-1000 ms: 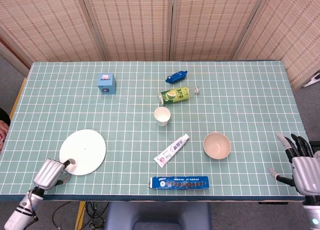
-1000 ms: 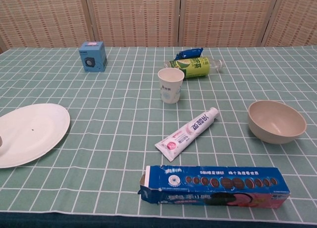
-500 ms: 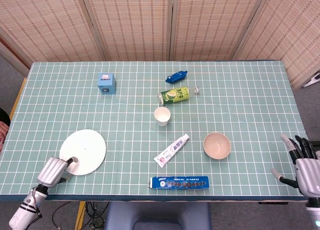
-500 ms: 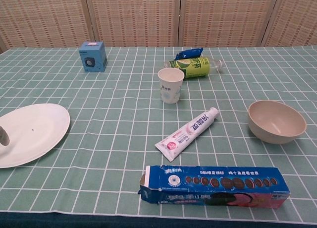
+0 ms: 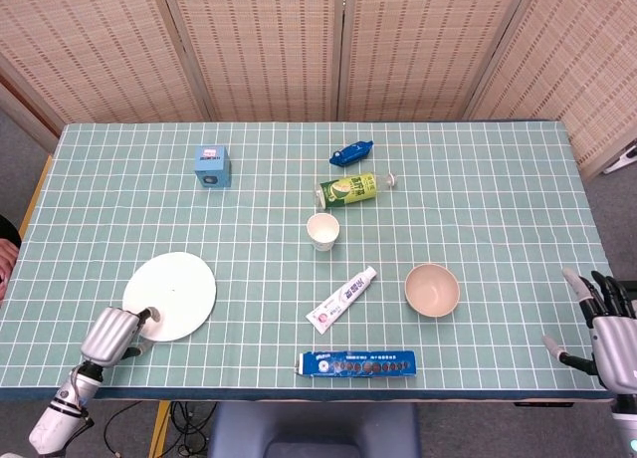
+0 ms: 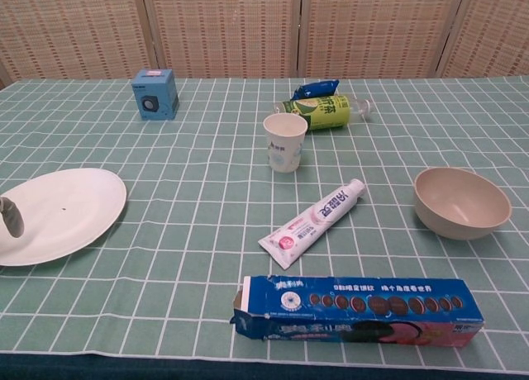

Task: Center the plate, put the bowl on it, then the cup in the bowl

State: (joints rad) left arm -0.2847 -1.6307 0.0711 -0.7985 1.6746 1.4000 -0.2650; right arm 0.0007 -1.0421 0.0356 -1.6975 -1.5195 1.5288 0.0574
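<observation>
Since the plate [image 5: 169,296] sits way off at the near-left corner of the table [image 5: 478,179], I've got my left hand [image 5: 112,335] pinching its near rim, thumb on top, so I can drag it toward the middle rather than lift it. In the chest view one of my fingers [image 6: 11,217] shows over the plate's edge, which is why I call it a real hold and not just a touch.

My right hand [image 5: 609,329] hangs off the near-right edge of the table with its fingers spread, holding nothing, parked out of the way I guess.

The bowl [image 5: 432,289] sits upright on the right side, and the cup [image 5: 322,230] stands upright near the centre, just in front of a green bottle [image 5: 350,188] lying on its side. Neither is stacked yet.

My worry: a toothpaste tube [image 5: 341,299] and a cookie box [image 5: 356,362] lie on the near side of the centre, so the slide probably needs to stay clear of them.
</observation>
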